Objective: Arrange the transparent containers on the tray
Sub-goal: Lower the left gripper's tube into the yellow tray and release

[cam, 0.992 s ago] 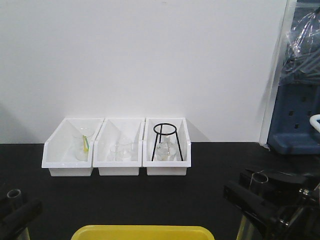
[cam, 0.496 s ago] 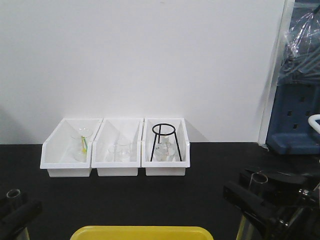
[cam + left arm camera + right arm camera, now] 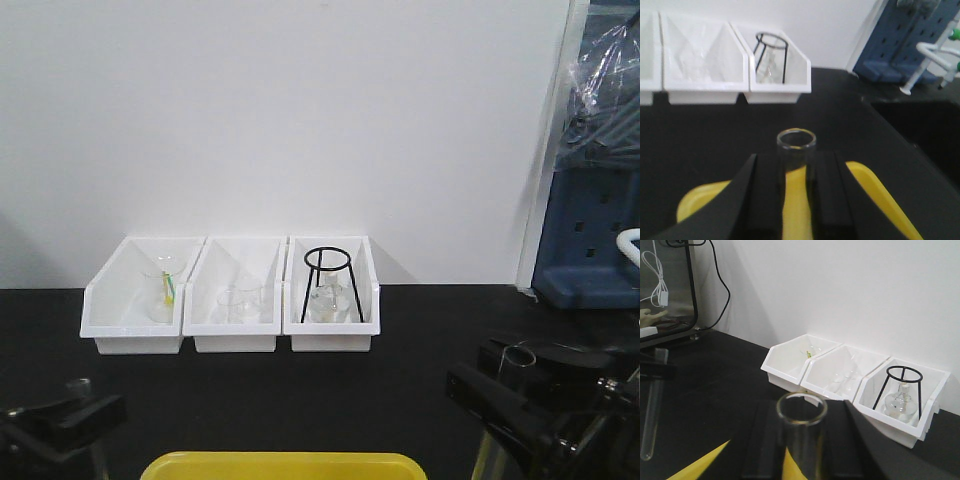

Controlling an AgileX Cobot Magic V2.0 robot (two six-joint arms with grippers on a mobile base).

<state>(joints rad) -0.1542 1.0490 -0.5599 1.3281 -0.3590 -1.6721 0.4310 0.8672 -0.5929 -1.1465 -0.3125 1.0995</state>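
I see a bright yellow tray (image 3: 875,200) on the plain black surface (image 3: 850,115). The three bins (image 3: 235,300) are white; one holds a black wire stand (image 3: 330,285). The test tube (image 3: 796,152) in my black left claw (image 3: 796,175) is clear, colourless glass, like the second test tube (image 3: 801,427) in the black right claw (image 3: 802,452).

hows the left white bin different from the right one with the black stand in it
The left bin holds a clear beaker with a yellow-green stick in it; the right bin holds a rounded clear flask. The right bin also has a black wire stand standing around its flask; the left bin has no stand. Both are white, open-fronted, and sit in one row on the black table by the wall.
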